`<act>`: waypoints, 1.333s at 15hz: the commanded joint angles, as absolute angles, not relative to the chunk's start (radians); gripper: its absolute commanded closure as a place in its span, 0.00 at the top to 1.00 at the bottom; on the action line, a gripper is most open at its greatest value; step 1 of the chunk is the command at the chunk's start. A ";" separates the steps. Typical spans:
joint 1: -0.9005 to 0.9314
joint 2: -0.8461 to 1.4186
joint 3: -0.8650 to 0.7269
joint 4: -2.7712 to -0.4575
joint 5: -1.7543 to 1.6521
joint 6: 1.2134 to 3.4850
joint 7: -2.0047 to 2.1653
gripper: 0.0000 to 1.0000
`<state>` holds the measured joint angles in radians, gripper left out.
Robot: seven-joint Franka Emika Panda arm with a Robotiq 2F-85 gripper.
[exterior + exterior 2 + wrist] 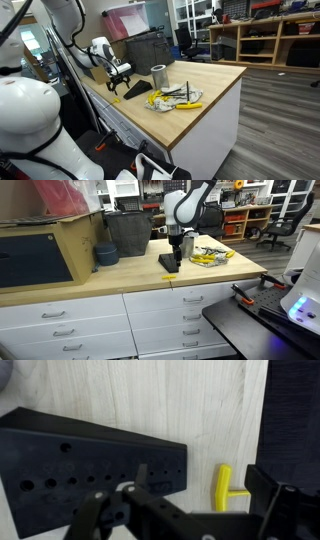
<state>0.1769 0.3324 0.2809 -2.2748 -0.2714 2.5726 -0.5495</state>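
Wooden butcher-block countertop [120, 282], set on white drawers, carries everything here. Next in size, a black wedge-shaped plastic block [90, 460] drilled with rows of holes sits near the counter's edge, directly below the gripper [177, 248]. The gripper hangs just above the block with its fingers spread apart and nothing between them. Smallest, a yellow T-shaped key [228, 486] lies flat on the bare wood just beside the block's end, apart from it and close to the counter's edge. A straight descent would probably land a finger on the block's sloped face and shove it. A sideways sweep could flick the thin key off the edge, since it offers little to pinch.
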 commanded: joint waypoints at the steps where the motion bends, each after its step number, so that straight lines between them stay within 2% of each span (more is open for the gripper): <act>1: 0.144 0.334 0.333 -2.264 -0.182 2.537 -0.664 1.00; 12: 0.167 0.353 0.336 -2.250 -0.169 2.511 -0.709 1.00; 13: 0.169 0.354 0.335 -2.252 -0.170 2.511 -0.708 0.75; 14: 0.170 0.355 0.335 -2.252 -0.171 2.511 -0.708 0.74; 20: 0.166 0.366 0.334 -2.251 -0.165 2.510 -0.710 0.27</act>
